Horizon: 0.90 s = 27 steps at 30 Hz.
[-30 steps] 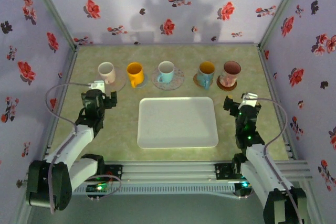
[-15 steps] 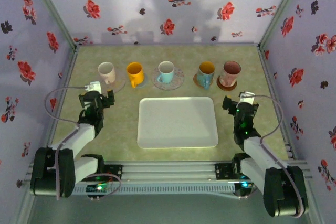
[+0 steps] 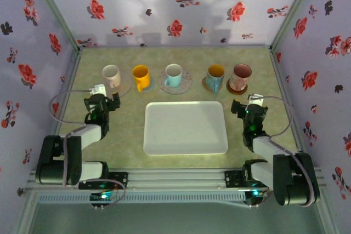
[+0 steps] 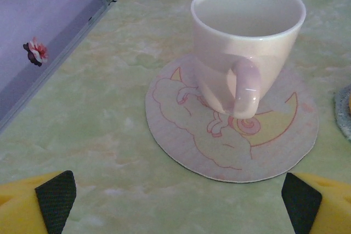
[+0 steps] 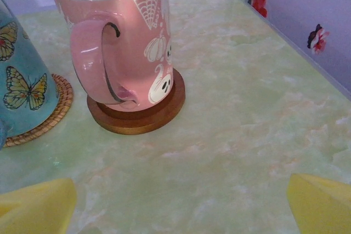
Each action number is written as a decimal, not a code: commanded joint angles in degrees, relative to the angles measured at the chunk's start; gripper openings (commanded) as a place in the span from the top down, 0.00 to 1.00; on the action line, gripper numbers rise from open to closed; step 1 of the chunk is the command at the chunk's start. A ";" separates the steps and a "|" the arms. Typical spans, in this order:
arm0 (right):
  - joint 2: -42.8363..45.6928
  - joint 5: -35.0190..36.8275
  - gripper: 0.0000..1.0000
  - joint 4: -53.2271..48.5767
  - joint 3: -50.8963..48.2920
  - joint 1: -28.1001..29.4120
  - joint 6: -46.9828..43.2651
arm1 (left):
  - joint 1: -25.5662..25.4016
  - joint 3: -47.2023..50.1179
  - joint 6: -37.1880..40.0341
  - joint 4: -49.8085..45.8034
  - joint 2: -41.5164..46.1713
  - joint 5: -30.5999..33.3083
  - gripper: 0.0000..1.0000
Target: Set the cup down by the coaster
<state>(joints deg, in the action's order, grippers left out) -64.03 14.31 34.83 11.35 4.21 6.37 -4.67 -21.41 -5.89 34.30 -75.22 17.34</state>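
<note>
Yellow cup [image 3: 141, 76] is, by my reading, the task's thing: the mug in the far row with a blue-grey coaster under it. Taking the white tray [image 3: 185, 127] as the mark and working outward, the left gripper [image 3: 102, 102] sits off the tray's far-left corner, its yellow fingers spread wide with nothing between them. The right gripper [image 3: 248, 106] sits off the tray's far-right corner, just as wide and empty. Beyond the tray's far edge runs the row. The cream cup [image 4: 247, 42] stands on a moon coaster [image 4: 181, 130] past the far-left corner, and the yellow cup is next along. A light-blue cup [image 3: 173, 74] on a patterned coaster [image 3: 184, 85] stands opposite the middle of the far edge. Past the far-right corner a butterfly cup [image 5: 19, 86] sits on a woven coaster [image 5: 52, 113] and a pink cup [image 5: 118, 36] on a wooden coaster [image 5: 137, 121]. The yellow cup stands upright just beside the moon coaster, though whether they touch I cannot tell. It lies ahead and to the right of the left gripper, well apart from the right one, so the left arm is the nearer. With the cup not yet moved and both grippers empty, the job looks barely begun
</note>
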 commanded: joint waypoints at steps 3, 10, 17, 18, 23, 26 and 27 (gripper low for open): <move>-3.12 -2.33 0.01 4.84 2.91 -1.02 -1.44 | 0.80 -0.58 0.40 3.64 -0.63 -1.00 0.00; -9.09 -3.79 0.01 8.61 5.39 -1.94 -1.80 | 1.75 -0.60 3.68 7.62 -2.83 -0.82 0.00; -15.89 -7.25 0.01 13.58 7.04 -2.53 -2.77 | 2.74 0.18 3.78 16.30 -9.65 -3.57 0.00; -16.76 -8.25 0.01 13.84 7.32 -2.63 -3.13 | 2.73 0.14 3.77 16.74 -10.17 -3.96 0.00; -20.22 -11.48 0.01 13.93 9.14 -2.80 -4.44 | 2.82 1.34 3.72 21.29 -12.80 -3.84 0.00; -21.56 -12.65 0.01 13.94 9.72 -3.07 -4.70 | 2.91 1.37 3.76 21.48 -13.10 -3.54 0.00; -21.98 -13.13 0.01 14.22 9.80 -3.06 -4.83 | 2.91 1.46 3.76 21.70 -13.20 -3.67 0.00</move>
<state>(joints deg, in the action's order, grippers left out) -84.93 3.68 46.54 19.79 1.67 2.96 -2.28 -20.64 -3.66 51.72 -87.81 13.87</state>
